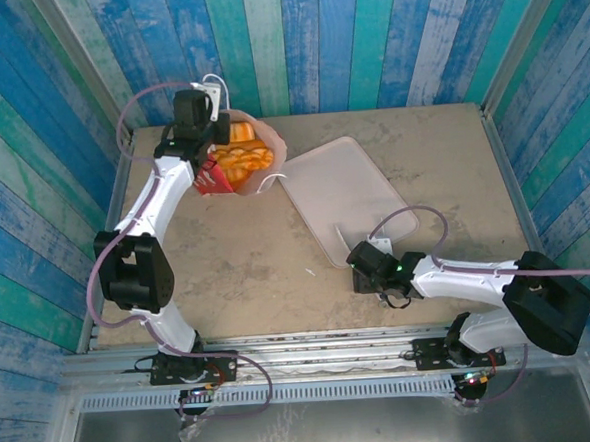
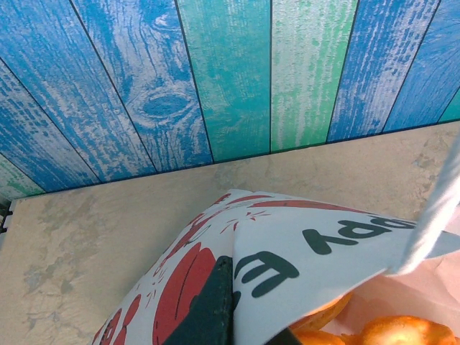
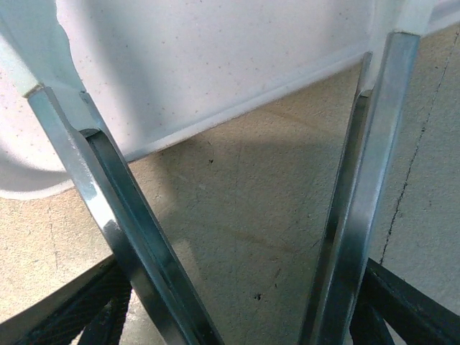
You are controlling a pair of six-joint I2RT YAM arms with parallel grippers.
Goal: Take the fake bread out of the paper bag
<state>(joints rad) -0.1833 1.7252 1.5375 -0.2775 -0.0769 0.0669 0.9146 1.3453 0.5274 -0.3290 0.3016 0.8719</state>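
L end effector (image 1: 206,144) grips paper bag (image 1: 212,177), fake bread (image 1: 243,160) inside.

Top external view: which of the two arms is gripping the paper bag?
The left arm's fingers pinch the paper bag; the right arm's fingers gape empty over the table.

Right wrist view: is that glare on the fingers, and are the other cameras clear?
Right wrist view: yes, bright streaks on the metal fingers, their shadow on the table. Left wrist view: paper bag sharp, bread at the bottom edge softer. Top view: even light.
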